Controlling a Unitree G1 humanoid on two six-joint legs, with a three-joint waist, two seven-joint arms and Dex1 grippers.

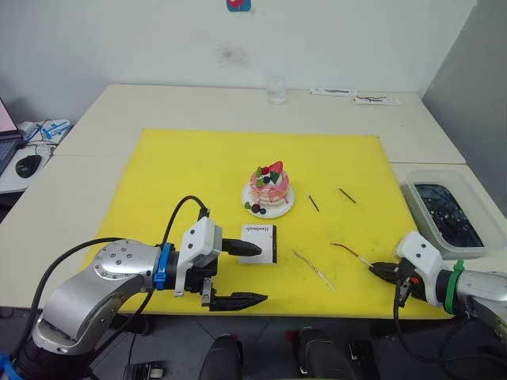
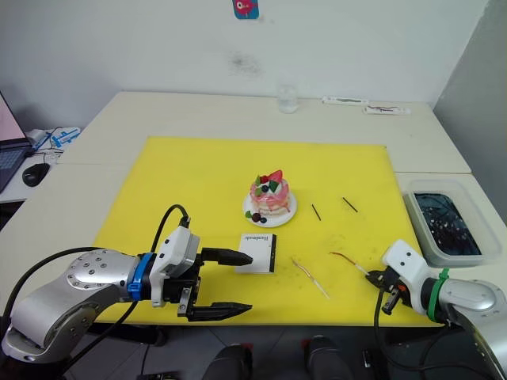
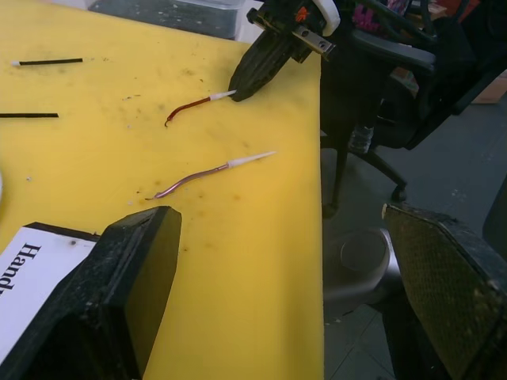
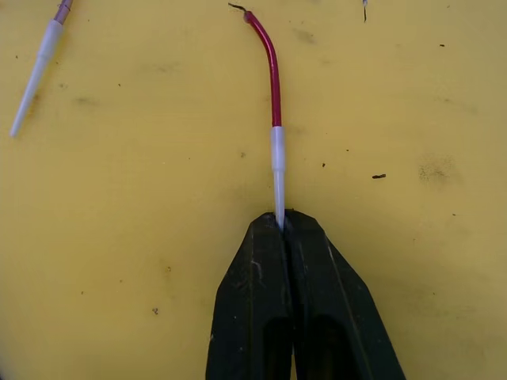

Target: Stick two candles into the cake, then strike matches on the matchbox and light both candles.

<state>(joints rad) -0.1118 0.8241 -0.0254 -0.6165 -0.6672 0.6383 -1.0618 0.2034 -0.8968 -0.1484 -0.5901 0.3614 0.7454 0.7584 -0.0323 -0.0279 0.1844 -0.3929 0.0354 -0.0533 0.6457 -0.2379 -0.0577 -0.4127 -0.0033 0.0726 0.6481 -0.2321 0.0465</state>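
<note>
The pink cake [image 1: 269, 187] stands on its small white plate [image 1: 285, 207] mid-mat. In front of it lies the white matchbox [image 1: 260, 243]. My left gripper [image 1: 252, 274] is open at the mat's front edge, one finger over the matchbox's left end and the other past the edge. Two candles lie right of the matchbox: a pinkish one [image 1: 314, 269] lies free, and my right gripper [image 4: 281, 226] is shut on the white tip of the red one [image 4: 273, 87], which rests on the mat. Two dark matches [image 1: 314, 203] [image 1: 347, 195] lie right of the cake.
A yellow mat [image 1: 182, 174] covers the table. At the right edge sits a clear tub [image 1: 444, 212] with dark contents. A glass [image 1: 275, 89] stands at the back. A mouse [image 1: 28, 165] lies far left. Both grippers are near the table's front edge.
</note>
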